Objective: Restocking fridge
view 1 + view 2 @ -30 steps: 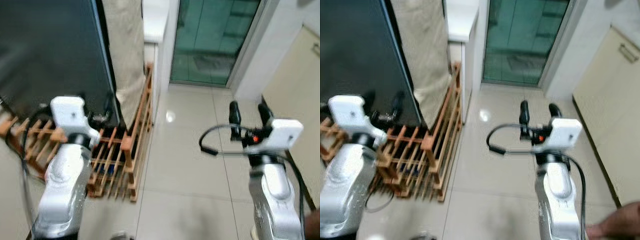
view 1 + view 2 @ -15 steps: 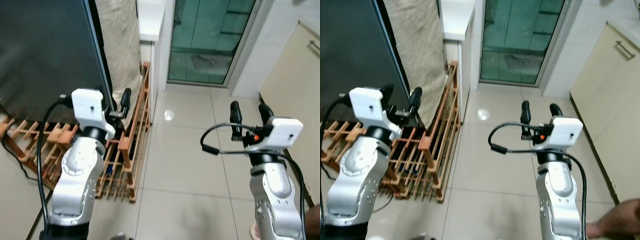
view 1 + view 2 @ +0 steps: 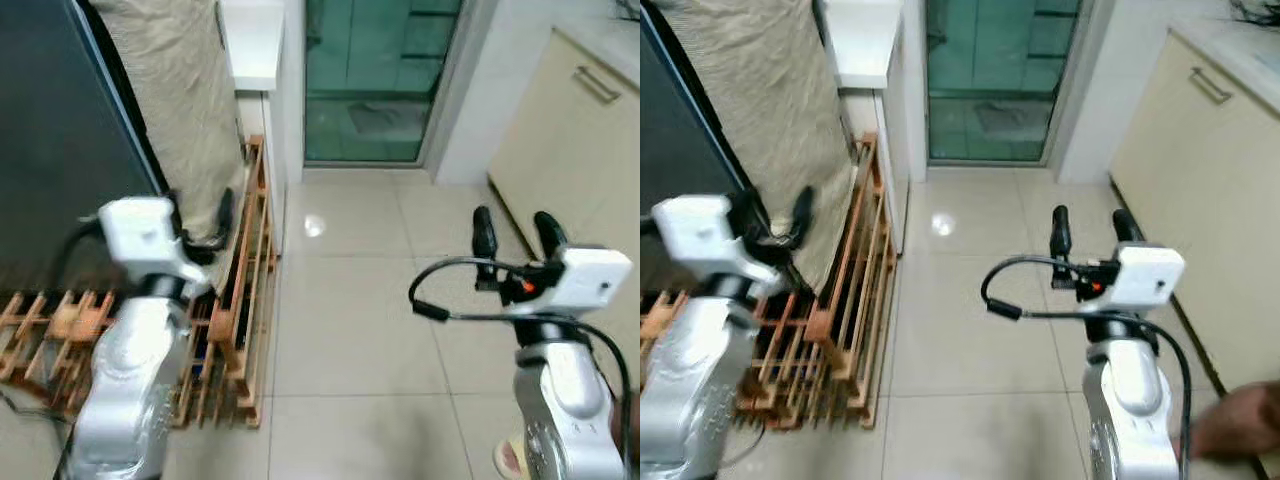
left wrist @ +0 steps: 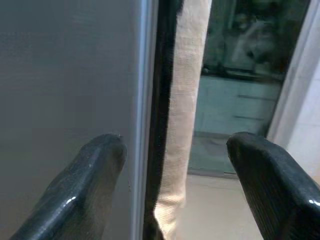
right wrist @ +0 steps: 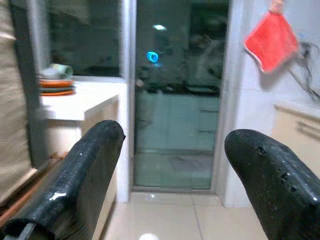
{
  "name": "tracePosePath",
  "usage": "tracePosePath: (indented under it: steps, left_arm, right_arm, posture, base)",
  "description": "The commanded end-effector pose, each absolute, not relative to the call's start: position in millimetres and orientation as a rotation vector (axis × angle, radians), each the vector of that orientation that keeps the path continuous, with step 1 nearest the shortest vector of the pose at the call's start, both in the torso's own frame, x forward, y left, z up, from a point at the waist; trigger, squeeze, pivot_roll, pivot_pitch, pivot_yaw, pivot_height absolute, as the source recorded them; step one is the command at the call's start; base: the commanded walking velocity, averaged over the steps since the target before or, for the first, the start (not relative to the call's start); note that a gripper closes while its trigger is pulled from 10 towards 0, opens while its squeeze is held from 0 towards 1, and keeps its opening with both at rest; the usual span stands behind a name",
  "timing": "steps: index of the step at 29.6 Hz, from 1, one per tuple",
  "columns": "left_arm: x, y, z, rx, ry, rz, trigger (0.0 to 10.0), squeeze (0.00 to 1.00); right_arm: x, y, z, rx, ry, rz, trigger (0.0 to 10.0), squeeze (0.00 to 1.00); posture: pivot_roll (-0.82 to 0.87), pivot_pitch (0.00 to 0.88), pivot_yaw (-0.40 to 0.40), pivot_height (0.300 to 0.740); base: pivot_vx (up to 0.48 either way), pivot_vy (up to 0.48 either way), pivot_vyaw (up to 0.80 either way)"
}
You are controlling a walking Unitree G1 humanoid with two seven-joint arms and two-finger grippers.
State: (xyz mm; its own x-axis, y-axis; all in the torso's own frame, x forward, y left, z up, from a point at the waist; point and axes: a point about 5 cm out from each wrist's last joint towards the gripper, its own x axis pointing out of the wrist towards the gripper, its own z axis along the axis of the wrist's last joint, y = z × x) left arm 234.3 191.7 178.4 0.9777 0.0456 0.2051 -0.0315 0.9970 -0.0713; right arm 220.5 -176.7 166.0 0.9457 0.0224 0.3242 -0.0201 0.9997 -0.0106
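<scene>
Both jaws stand apart and hold nothing: the left gripper (image 4: 172, 190) is raised at the dark fridge (image 3: 60, 140) door's edge, the right gripper (image 3: 514, 234) well away from the fridge over bare tile.

My head cameras look forward and down over the tiled floor (image 3: 350, 330), both catching the glass door (image 3: 990, 80) ahead. My left wrist view sits close against the fridge (image 4: 65, 80) edge; my right wrist view faces that same glass door.
</scene>
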Motion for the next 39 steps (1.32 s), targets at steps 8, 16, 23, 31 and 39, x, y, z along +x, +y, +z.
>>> tracePosePath:
  steps: [8, 16, 23, 31, 39]
  left_arm:
    - [249.8, 178.3, 222.1, -0.211, -0.393, 0.082, 10.0, 0.00]
    - [258.4, 167.3, 249.4, -0.189, -0.503, -0.001, 10.0, 0.00]
    - [258.3, 164.3, 265.3, -0.162, -0.581, -0.010, 10.0, 0.00]
    - [260.7, 166.5, 266.7, -0.157, -0.583, 0.017, 10.0, 0.00]
    - [262.5, 173.5, 263.6, -0.137, -0.565, 0.085, 10.0, 0.00]
  right_arm:
    - [237.5, -177.5, 224.2, -0.002, -0.561, -0.036, 10.0, 0.00]
    - [246.3, -175.7, 228.7, 0.000, -0.573, -0.035, 10.0, 0.00]
    - [249.8, -172.6, 237.1, -0.026, -0.610, -0.018, 10.0, 0.00]
    - [254.8, -170.7, 242.7, -0.034, -0.630, -0.001, 10.0, 0.00]
    - [260.9, -165.2, 236.4, -0.004, -0.582, 0.032, 10.0, 0.00]
  posture:
    - [-0.04, 0.000, -0.028, 0.740]
    - [-0.04, 0.000, -0.028, 0.740]
    - [-0.04, 0.000, -0.026, 0.740]
    - [-0.04, 0.000, -0.029, 0.740]
    - [-0.04, 0.000, -0.030, 0.740]
  base:
    - [0.000, 0.000, 0.00]
    - [0.293, 0.000, 0.00]
    - [0.426, 0.036, 0.00]
    - [0.369, 0.307, 0.00]
    - [0.113, 0.248, 0.19]
